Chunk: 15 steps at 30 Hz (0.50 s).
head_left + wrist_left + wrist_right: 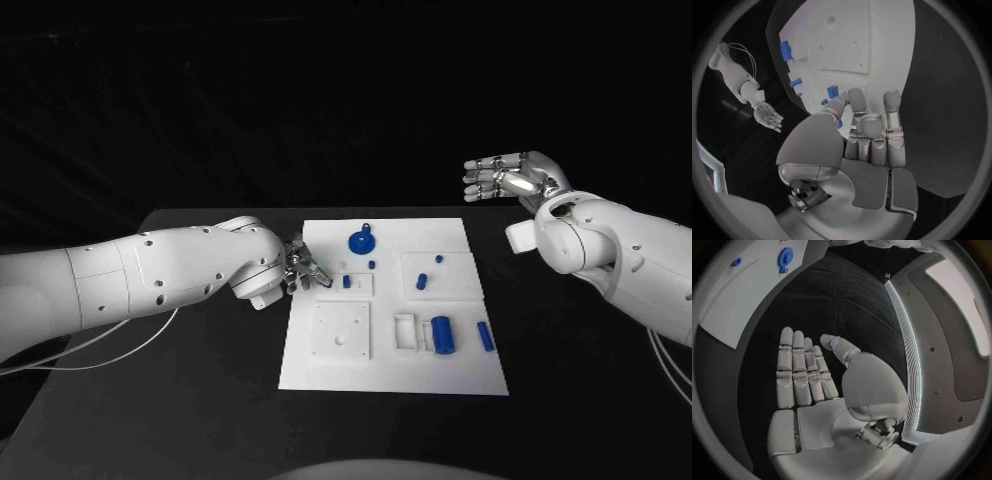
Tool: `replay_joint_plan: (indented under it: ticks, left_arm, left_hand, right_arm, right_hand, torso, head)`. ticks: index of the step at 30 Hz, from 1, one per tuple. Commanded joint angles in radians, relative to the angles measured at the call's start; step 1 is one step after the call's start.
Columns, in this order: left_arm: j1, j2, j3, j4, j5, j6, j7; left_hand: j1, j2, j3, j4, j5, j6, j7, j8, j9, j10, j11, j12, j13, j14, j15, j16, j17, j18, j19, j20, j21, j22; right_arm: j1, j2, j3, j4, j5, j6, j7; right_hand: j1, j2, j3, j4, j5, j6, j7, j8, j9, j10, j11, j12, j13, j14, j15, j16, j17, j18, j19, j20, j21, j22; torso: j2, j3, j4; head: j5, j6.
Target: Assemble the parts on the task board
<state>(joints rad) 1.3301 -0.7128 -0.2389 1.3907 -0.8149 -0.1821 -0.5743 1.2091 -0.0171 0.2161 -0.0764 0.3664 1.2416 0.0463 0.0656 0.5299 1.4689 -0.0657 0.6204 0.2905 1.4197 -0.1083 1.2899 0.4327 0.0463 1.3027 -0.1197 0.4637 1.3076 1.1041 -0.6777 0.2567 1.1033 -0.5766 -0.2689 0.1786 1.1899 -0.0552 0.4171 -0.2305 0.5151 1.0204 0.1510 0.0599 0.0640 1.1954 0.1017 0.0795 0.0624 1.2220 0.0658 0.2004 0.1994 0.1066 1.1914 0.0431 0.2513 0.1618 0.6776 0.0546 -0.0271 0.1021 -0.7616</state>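
While over the task board [325,370], left robot hand [303,270] pinches a blue part [833,92]; right robot hand [512,180] spread, holding nothing.

Task board [378,372] matt white plastic; table [173,420] matt black.

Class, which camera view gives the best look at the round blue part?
The head view: the round blue part lies unobstructed at the task board's far edge. The right wrist view catches it, distorted, near the rim. The left wrist view doesn't clearly show it.

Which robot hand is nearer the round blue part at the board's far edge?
Left. The left robot hand sits at the task board's left edge, just beside the round blue part; the right robot hand is raised off beyond the board's far right corner.
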Motion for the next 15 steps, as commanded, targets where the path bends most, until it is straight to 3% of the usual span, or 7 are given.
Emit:
replay_joint_plan:
  ticks: [1, 15]
  left_arm:
    - [-0.005, 0.007, -0.002, 0.005, 0.005, 0.032, 0.019]
    - [-0.003, 0.008, -0.002, 0.006, 0.017, 0.043, 0.022]
  left_hand:
    - [-0.006, -0.001, 0.018, -0.003, 0.03, 0.148, -0.077, 0.0, 0.005, 0.047, -0.012, 0.005, 0.003, -0.003, -0.006, 0.008, 0.004, -0.009, -0.003, 0.003, -0.005, 0.018]
    - [-0.037, 0.001, 0.055, -0.017, 0.081, 0.152, -0.078, 0.0, 0.023, 0.047, -0.012, 0.011, 0.009, -0.003, -0.006, 0.019, 0.021, -0.007, -0.008, 0.005, 0.0, 0.018]
  right_arm:
    - [-0.001, 0.001, 0.0, 0.0, -0.004, 0.017, 0.008]
    - [-0.004, 0.002, 0.0, -0.004, -0.004, 0.019, 0.007]
  right_hand:
    - [0.003, 0.01, 0.006, 0.0, 0.0, -0.001, 0.006, 0.002, 0.0, -0.003, 0.003, -0.006, -0.002, -0.005, -0.001, -0.004, -0.001, 0.019, -0.005, -0.001, 0.005, 0.001]
    - [0.002, 0.011, 0.009, -0.002, 0.001, -0.001, 0.006, 0.002, 0.0, -0.002, 0.003, -0.006, -0.001, -0.005, -0.001, -0.004, -0.001, 0.019, -0.009, -0.001, 0.01, 0.006]
  torso:
    - [0.0, 0.0001, -0.0001]
    - [-0.001, 0.0012, -0.0009]
  head:
    - [-0.001, -0.001]
    - [-0.003, 0.011]
